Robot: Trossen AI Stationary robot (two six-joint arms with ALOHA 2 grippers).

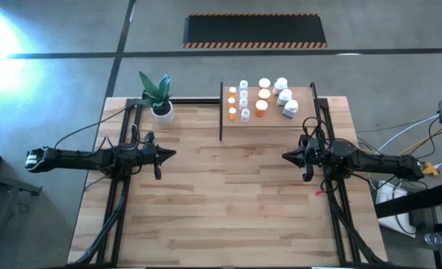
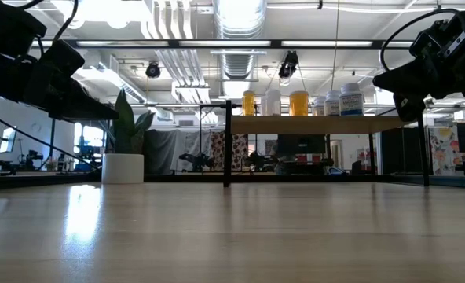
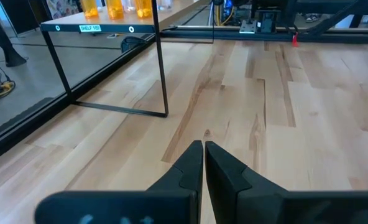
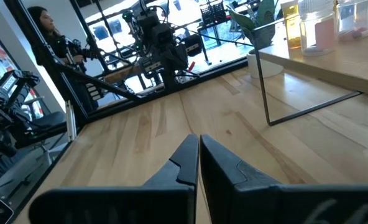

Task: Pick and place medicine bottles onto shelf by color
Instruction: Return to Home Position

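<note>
Your left end effector (image 1: 169, 155) hangs at 9 o'clock of worktop (image 1: 228, 202), fingers together. Your right end effector (image 1: 288, 156) hangs at 3 o'clock, fingers together. You see medicine bottles (image 1: 261, 107) standing on shelf (image 2: 311, 124) toward 1 o'clock, well apart from both.

Seen from above, two dark robot arms stretch out level and mirror each other, the left arm (image 1: 86, 158) reaching in from the left side and the right arm (image 1: 378, 162) from the right, both pointing toward the middle and well apart. The left gripper (image 1: 172, 155) has its two dark fingers (image 3: 187, 168) pressed together to a point, empty. The right gripper (image 1: 284, 156) is likewise closed and empty, its fingers (image 4: 181, 163) meeting along their length.
</note>
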